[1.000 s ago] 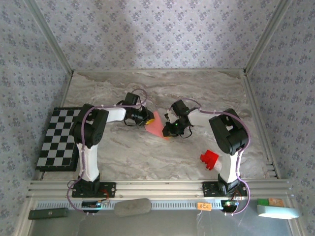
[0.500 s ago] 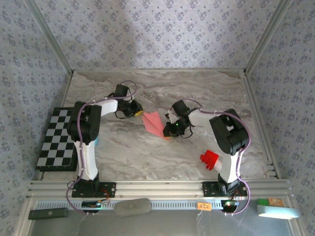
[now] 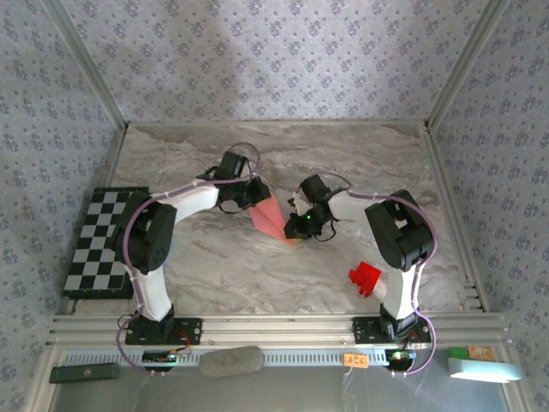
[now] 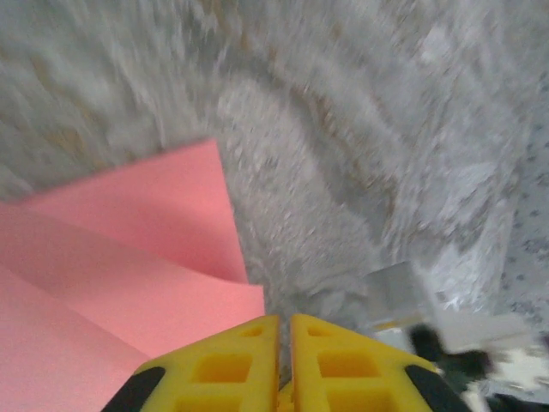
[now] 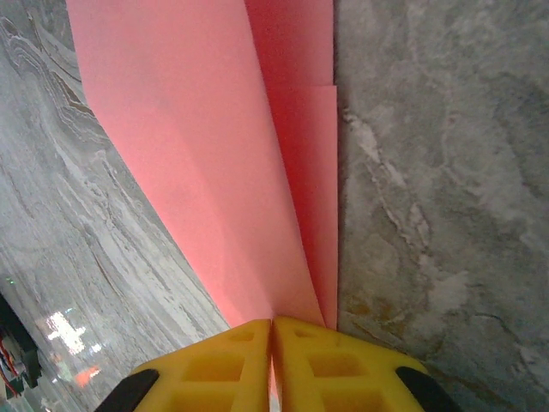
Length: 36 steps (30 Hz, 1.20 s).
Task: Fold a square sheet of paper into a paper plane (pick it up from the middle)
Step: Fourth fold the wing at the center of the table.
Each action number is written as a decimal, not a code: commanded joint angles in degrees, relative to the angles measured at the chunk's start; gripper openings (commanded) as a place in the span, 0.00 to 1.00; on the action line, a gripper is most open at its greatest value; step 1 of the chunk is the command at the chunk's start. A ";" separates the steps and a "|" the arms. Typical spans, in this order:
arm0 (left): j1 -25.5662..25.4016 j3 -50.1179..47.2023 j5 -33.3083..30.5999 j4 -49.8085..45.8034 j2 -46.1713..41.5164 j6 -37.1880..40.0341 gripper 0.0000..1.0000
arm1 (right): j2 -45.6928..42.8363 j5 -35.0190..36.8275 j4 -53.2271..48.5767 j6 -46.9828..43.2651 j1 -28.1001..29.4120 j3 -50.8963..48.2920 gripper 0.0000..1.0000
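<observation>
Closed left hand (image 4: 285, 324) swung back to paper plane (image 3: 269, 218); right hand (image 5: 272, 330) pinches it.

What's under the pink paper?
The marbled table, bare around the paper plane, whose near end sits between the shut jaws of the right gripper. The patch directly beneath is covered.

left jaws returned, over paper plane (image 3: 273, 220)

Folded salmon-pink paper plane (image 3: 271, 220), narrow, layered, lying flat.
</observation>
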 commanded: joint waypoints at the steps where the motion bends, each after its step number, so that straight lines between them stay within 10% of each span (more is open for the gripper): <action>1: -0.34 -0.50 0.15 1.27 3.18 -1.96 0.10 | 3.45 6.26 -7.65 0.25 -0.53 -2.39 0.14; 19: -0.56 -0.39 -4.24 -3.21 8.38 -1.11 0.04 | -5.57 -1.02 3.38 6.41 -0.50 0.63 0.14; 36: -0.71 -0.08 -6.15 -6.86 9.36 -1.61 0.03 | 5.39 1.99 -2.50 6.18 1.72 10.80 0.10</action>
